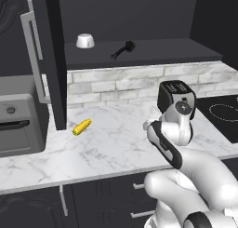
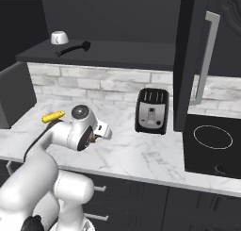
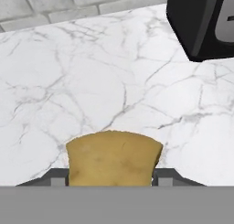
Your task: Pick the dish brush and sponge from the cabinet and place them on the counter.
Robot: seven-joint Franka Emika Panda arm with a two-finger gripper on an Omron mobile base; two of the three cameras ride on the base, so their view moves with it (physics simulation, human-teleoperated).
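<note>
A yellow-tan sponge sits between my two dark fingertips, and my gripper is shut on it, low over the white marble counter. From the right base view the hand hangs over the counter left of the toaster. The black dish brush lies on the shelf of the open dark cabinet, well above and behind the hand. Whether the sponge touches the marble I cannot tell.
A black toaster stands just right of the hand. A corn cob lies to the left. A white bowl shares the shelf. Open cabinet doors flank the space; a cooktop lies right.
</note>
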